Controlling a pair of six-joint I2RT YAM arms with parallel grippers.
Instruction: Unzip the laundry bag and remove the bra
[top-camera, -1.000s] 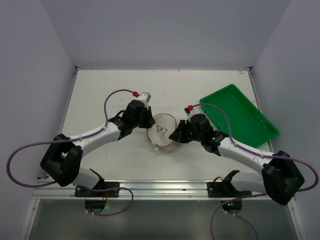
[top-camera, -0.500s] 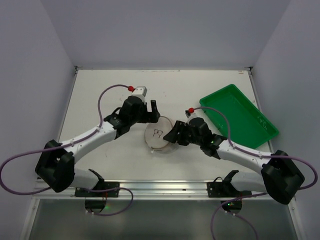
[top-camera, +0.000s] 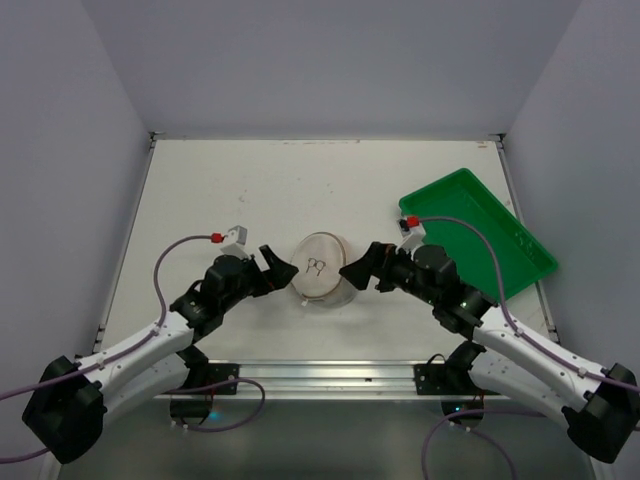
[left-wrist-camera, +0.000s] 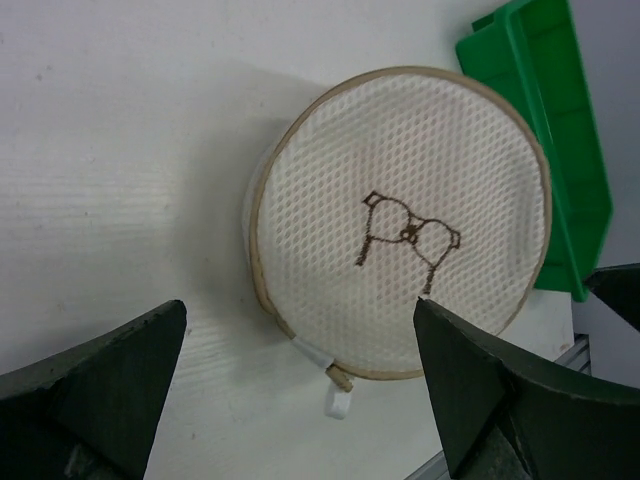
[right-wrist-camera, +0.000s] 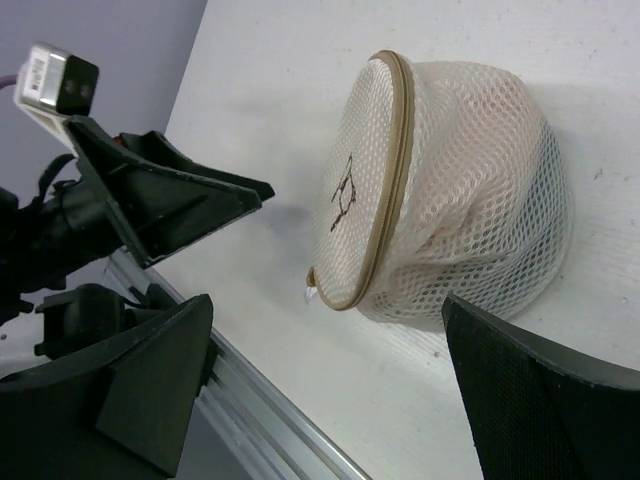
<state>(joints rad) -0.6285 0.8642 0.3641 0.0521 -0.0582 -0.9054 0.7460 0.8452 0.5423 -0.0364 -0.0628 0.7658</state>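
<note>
Looking at the laundry bag — a round cream mesh case with a tan rim and a small bra outline on its face — I see it mid-table, toward the near edge. The pale pink bra shows through the mesh. The left gripper and right gripper flank it, jaws spread wide, holding nothing. A green tray lies to the right.

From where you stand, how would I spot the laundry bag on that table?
Start at the white table and find the green tray at its right. Just left of it lies the laundry bag: a round cream mesh pouch with a tan rim and a small bra outline on its face.
</note>
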